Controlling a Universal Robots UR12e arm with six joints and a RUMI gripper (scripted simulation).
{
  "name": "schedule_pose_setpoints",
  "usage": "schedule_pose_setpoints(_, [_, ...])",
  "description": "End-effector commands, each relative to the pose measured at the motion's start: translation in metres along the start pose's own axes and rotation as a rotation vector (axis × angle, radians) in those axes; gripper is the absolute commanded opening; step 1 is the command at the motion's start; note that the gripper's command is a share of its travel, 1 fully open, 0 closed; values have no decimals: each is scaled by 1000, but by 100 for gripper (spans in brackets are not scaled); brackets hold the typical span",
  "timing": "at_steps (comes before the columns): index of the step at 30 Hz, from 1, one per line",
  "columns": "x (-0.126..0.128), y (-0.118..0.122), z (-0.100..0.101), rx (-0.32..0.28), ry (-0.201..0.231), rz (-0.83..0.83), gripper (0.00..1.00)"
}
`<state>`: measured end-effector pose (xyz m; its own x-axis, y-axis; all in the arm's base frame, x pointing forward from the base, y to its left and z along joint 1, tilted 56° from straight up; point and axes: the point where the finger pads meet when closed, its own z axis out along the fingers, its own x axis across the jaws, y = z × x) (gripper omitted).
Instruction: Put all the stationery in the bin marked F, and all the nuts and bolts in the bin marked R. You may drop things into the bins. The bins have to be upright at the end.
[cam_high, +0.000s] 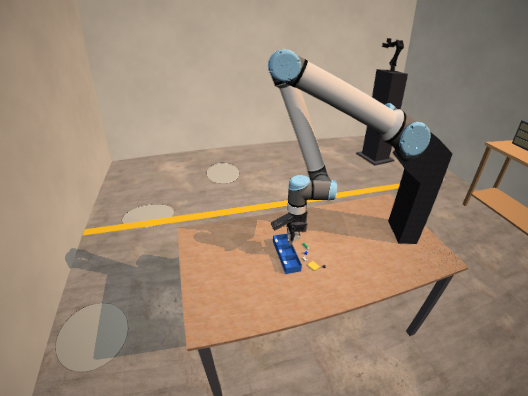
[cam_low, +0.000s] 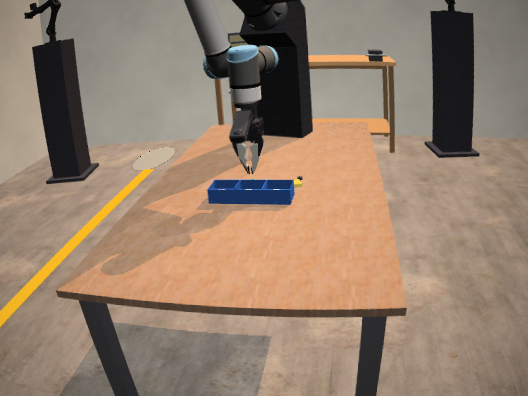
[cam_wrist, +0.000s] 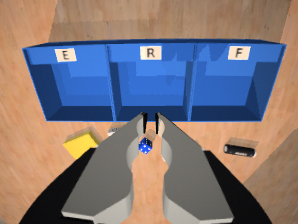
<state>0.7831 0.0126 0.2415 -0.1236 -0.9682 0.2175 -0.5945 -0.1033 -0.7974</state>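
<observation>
The blue three-part bin (cam_wrist: 150, 82) is marked E, R and F from left to right in the wrist view; all three parts look empty. It also shows in the top and exterior views (cam_high: 286, 255) (cam_low: 251, 192). My gripper (cam_wrist: 151, 114) hovers a little above the table at the near wall of part R, with its fingers shut to a narrow slit; I see nothing between the tips. It also shows in the top and exterior views (cam_high: 295, 233) (cam_low: 249, 170). A blue die (cam_wrist: 145, 146) lies on the table below the fingers. A yellow block (cam_wrist: 80, 144), a small grey piece (cam_wrist: 114, 131) and a black cylinder (cam_wrist: 240, 150) lie near it.
In the top view a small green piece (cam_high: 304, 245) lies on the table to the right of the bin. The arm's black base (cam_high: 420, 190) stands at the table's far right. Black pillars and a wooden shelf stand beyond the table.
</observation>
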Motion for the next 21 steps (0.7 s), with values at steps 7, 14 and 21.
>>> schedule_pose_setpoints(7, [-15, 0, -7, 1, 0, 0, 4])
schedule_pose_setpoints(14, [-40, 1, -7, 1, 0, 0, 4])
schedule_pose_setpoints(21, [-75, 2, -7, 1, 0, 0, 4])
